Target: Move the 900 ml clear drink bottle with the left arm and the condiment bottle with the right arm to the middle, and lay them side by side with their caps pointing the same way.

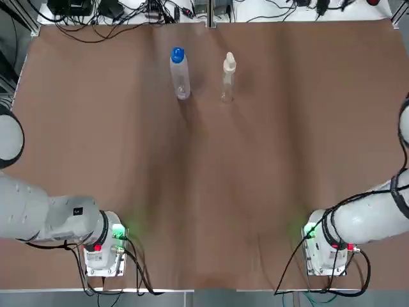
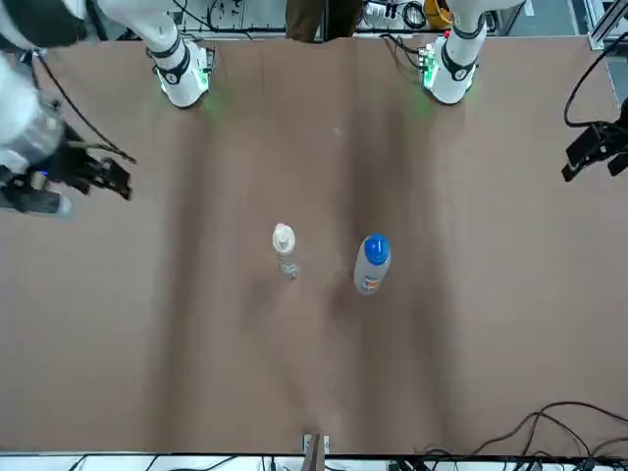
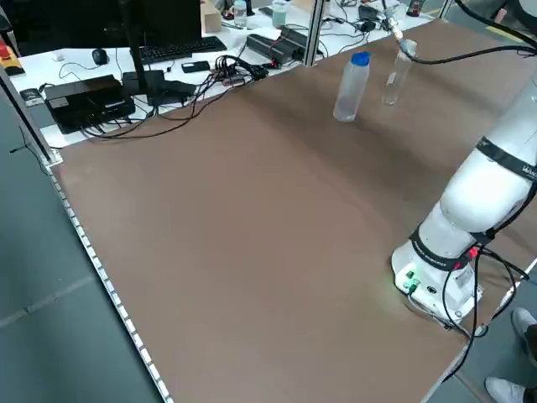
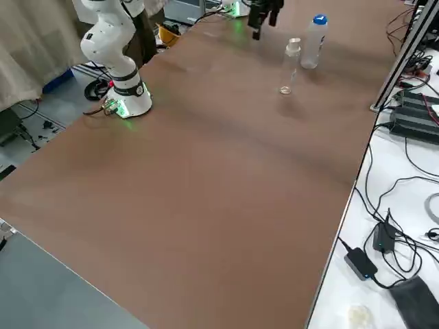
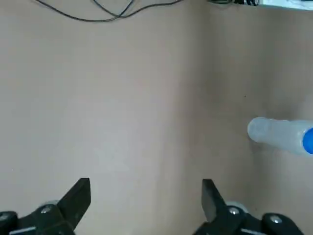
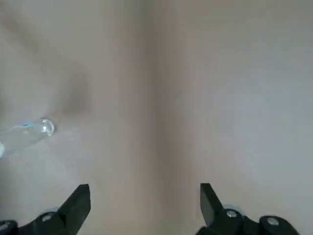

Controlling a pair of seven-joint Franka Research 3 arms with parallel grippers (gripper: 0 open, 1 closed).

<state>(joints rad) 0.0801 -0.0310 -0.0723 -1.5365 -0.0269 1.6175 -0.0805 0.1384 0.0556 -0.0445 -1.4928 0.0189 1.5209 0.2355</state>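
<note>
- We see the drink bottle (image 1: 179,73) upright on the table (image 1: 204,192), with the condiment bottle (image 1: 228,77) standing near its right.
- Our left gripper (image 5: 145,186) hangs well apart from the drink bottle, spread wide and empty.
- Our right gripper (image 6: 144,188) does likewise, on the condiment bottle's side.

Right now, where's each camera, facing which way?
Top: overhead, looking down on brown table; left base, right base.
Front: across table, facing robot; bases, left claw, right claw.
Left side: raised left, diagonal; left base.
Right side: raised right, diagonal; right base.
Left wrist: faces table; open claw, clear blue-capped plastic drink bottle.
Right wrist: faces table; open claw, slim clear condiment bottle.
Shared: top and front show both bottles upright.
</note>
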